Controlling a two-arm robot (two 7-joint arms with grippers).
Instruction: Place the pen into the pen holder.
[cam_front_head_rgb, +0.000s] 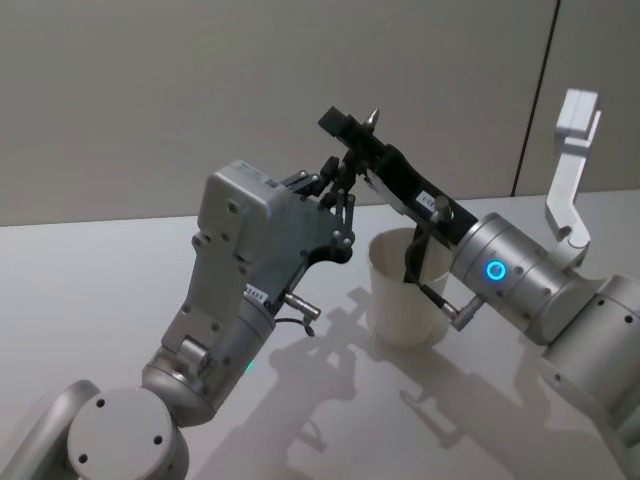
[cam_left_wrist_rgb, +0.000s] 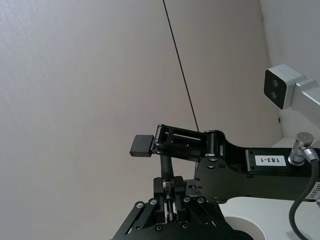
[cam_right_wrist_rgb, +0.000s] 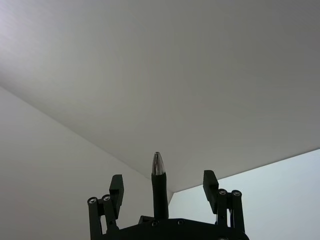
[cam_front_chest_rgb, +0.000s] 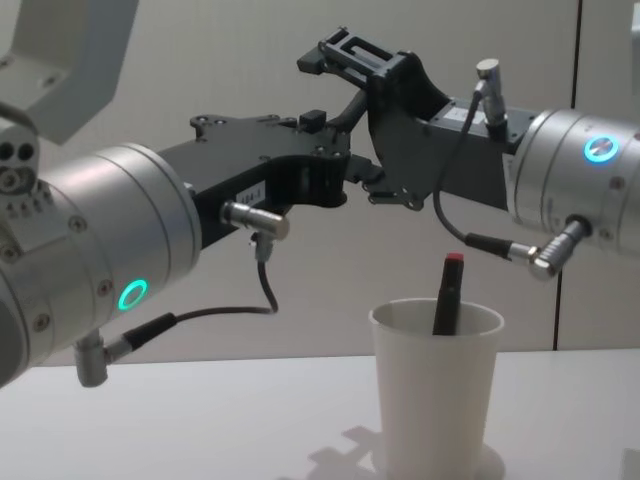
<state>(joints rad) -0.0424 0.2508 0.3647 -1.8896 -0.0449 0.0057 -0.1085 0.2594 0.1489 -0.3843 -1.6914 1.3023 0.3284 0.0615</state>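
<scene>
Left gripper (cam_left_wrist_rgb: 170, 190) reads clamped on the pen (cam_right_wrist_rgb: 159, 182), tip up, centre frame in right wrist view. Right gripper (cam_right_wrist_rgb: 163, 181): fingers wide apart either side of it, not touching. Cup (cam_front_chest_rgb: 435, 400) sits lower centre-right in chest view, well below; a red-ended pen (cam_front_chest_rgb: 449, 290) already stands inside. You're mid-handover by my reading; transfer and drop remain.
</scene>
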